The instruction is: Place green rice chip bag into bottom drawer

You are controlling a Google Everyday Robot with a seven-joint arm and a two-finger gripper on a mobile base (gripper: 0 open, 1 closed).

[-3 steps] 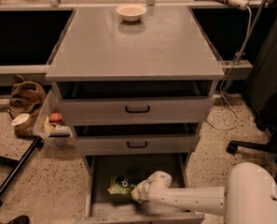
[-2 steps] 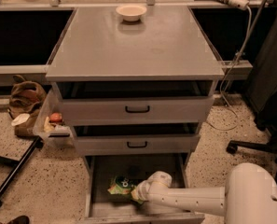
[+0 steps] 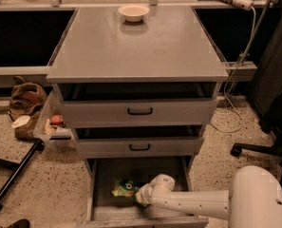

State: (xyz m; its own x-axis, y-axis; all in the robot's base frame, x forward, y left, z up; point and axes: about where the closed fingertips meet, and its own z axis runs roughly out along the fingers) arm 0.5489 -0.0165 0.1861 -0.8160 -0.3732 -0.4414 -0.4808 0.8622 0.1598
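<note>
The green rice chip bag (image 3: 124,187) lies on the grey floor of the open bottom drawer (image 3: 102,205), left of its middle. My white arm reaches in from the lower right, and my gripper (image 3: 141,196) is inside the drawer at the bag's right edge, mostly hidden behind the wrist. Whether it touches the bag I cannot tell.
The two upper drawers with black handles (image 3: 140,111) stand slightly open. A pale bowl (image 3: 133,12) sits at the back of the cabinet top. A clear bin (image 3: 52,127) and a brown bag (image 3: 26,98) are on the floor to the left; a chair base (image 3: 254,149) is at right.
</note>
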